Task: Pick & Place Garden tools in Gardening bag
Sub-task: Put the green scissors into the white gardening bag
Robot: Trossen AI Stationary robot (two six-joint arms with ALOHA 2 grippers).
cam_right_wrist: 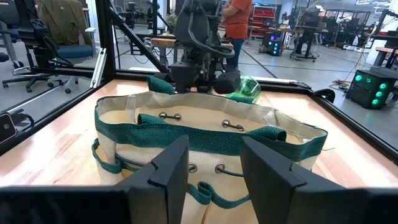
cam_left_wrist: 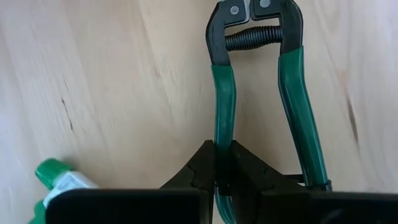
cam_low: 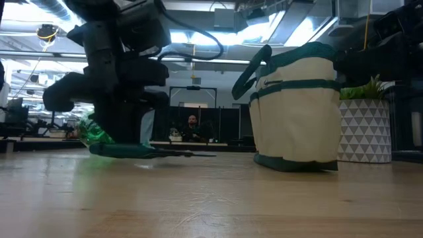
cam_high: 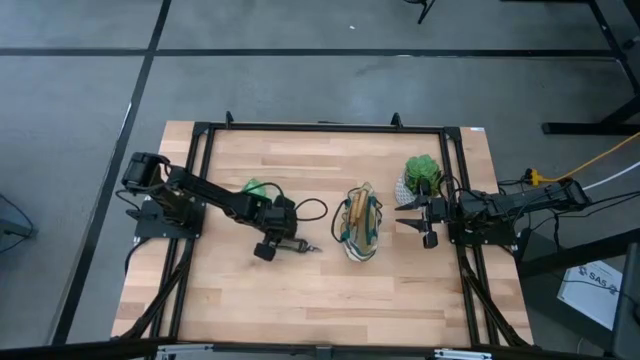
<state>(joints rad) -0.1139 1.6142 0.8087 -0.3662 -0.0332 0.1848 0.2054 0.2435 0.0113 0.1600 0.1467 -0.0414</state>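
Note:
The pruning shears (cam_left_wrist: 261, 93) have green handles, a black head and a coil spring; they lie low over the table left of the gardening bag (cam_high: 360, 226). My left gripper (cam_high: 278, 240) is shut on one handle. The green spray bottle (cam_high: 258, 187) lies on the table just beyond the left arm and also shows in the left wrist view (cam_left_wrist: 56, 177). The beige bag with green trim stands upright on its base (cam_low: 297, 162), and wooden handles (cam_high: 353, 212) show in its opening. My right gripper (cam_right_wrist: 214, 174) is open and empty, right of the bag and pointing at it. My left gripper pinches one green handle of the shears (cam_left_wrist: 222, 134) between its two fingers (cam_left_wrist: 202, 168), toward the handle's free end. The fingers come from above and lie across the handle. The other handle (cam_left_wrist: 301, 118) is free beside them. Whether the shears are clear of the table I cannot tell.
A green plant in a white patterned pot (cam_high: 420, 176) stands at the far right, close behind my right gripper. A black frame (cam_high: 320, 128) runs around the table. Bare wood lies along the near side (cam_high: 320, 300). People show in the room beyond.

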